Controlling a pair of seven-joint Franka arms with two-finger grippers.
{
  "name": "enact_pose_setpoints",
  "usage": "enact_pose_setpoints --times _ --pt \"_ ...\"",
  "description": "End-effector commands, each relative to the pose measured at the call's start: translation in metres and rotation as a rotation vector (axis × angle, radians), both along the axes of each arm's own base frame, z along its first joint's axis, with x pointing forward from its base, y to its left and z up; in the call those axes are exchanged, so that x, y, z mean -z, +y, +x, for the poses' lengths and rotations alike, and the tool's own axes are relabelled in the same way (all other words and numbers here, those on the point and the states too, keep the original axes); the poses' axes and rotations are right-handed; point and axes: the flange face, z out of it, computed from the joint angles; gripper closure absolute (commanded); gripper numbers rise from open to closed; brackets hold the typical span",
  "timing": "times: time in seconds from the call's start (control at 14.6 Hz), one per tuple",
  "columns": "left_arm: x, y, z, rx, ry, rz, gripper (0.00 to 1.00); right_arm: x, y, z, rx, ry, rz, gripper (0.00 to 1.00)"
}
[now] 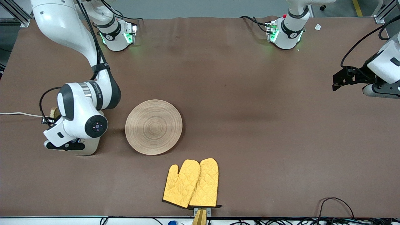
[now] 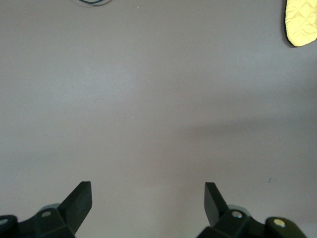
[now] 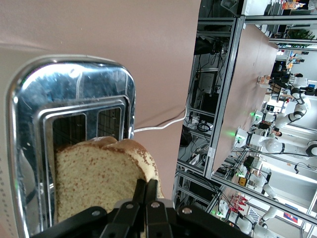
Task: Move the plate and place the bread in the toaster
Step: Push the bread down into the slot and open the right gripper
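Brown matting covers a wide table (image 1: 237,93) seen from above, with two white robot arms based along its upper edge. At the right arm's end of the table, the right gripper (image 3: 146,198) is clenched on the bread (image 3: 99,176), a speckled tan slice with a darker crust. It holds the slice directly over the toaster (image 3: 74,94), whose shiny chrome top and two dark slots lie just below the fingers; the slice's lower part overlaps one slot. In the front view this arm's wrist hides most of the toaster, and only a small bit of bread (image 1: 54,112) peeks out beside it. A white cord (image 1: 18,114) runs from there toward the table's edge. The plate (image 1: 153,127), pale and ringed with grooves, lies flat beside that arm, toward the table's middle. A pair of yellow oven mitts (image 1: 192,183) lies nearer the front camera than the plate. The left gripper (image 2: 147,203) waits over bare matting at its own end, fingers spread wide, holding nothing.
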Motion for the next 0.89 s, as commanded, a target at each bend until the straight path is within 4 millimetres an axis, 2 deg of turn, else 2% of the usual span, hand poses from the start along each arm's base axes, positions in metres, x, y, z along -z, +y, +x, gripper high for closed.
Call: enact_pose_setpoints --times 0.0,0.21,0.55,0.82 --pt "-0.002 0.002 -0.001 -0.008 -0.006 0.013 0.00 -0.007 0.001 0.008 -0.009 -0.014 -0.012 1.00" --pt "-0.002 0.002 -0.001 -0.008 -0.006 0.013 0.00 -0.018 0.009 0.010 -0.012 -0.028 -0.011 1.00" --pt "-0.002 0.007 0.000 -0.016 -0.006 0.013 0.00 -0.021 0.009 0.010 -0.021 -0.019 -0.005 1.00" --pt "-0.002 0.007 0.000 -0.016 -0.006 0.013 0.00 -0.013 -0.006 0.009 0.016 -0.013 0.010 1.00"
